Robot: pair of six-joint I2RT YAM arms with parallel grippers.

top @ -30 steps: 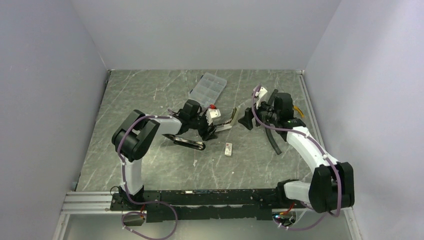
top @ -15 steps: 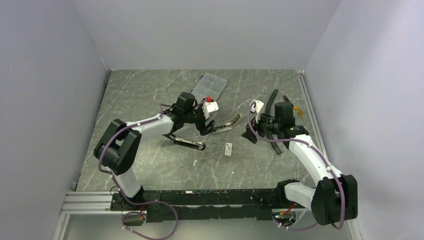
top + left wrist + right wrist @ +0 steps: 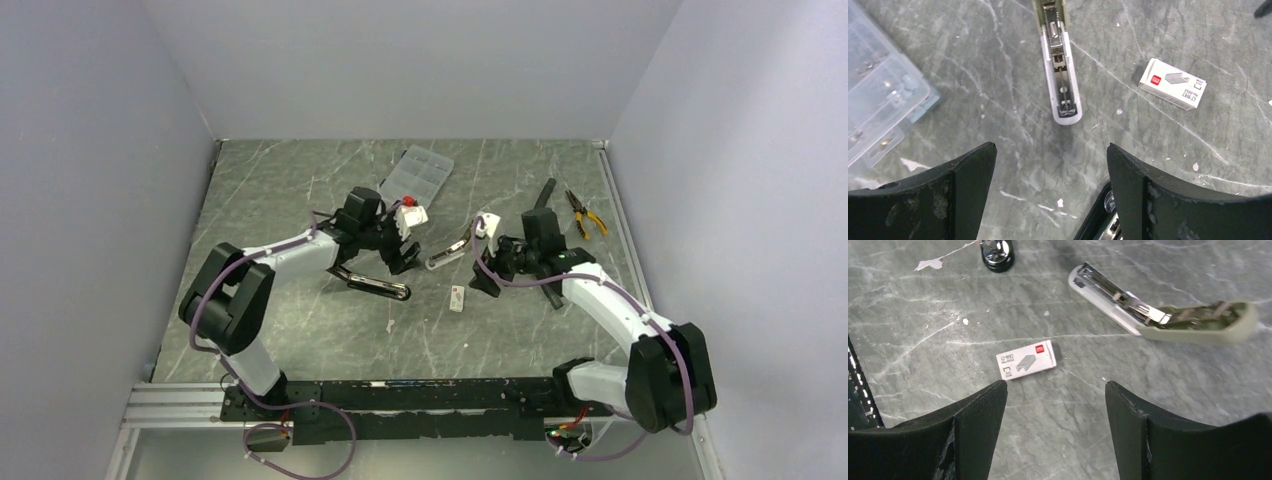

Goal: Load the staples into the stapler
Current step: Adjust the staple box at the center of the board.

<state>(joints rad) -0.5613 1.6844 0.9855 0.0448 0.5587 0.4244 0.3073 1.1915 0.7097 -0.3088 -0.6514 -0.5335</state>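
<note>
The staple box, white with a small red mark and a printed drawing of a staple strip, lies flat on the grey marbled table, nearer the arm bases than either gripper and roughly between them. No gripper touches it. In the right wrist view, the box sits just ahead of the gap between the fingers, a little toward the left of the picture. The right gripper hangs above the table with its jaws spread wide and nothing between them. In the left wrist view, the same box lies well off to the right, beyond the right-hand finger. The left gripper is also spread wide and empty. The stapler lies on the table just beyond the box, between the two grippers and apart from both. It is swung open, so its metal magazine channel faces up, and its pale end points toward the left gripper. Whether any staples sit in the channel cannot be told. A curved black and chrome object lies under the left gripper. A clear compartment case sits farther back. Yellow-handled pliers lie near the table's right edge.
</note>
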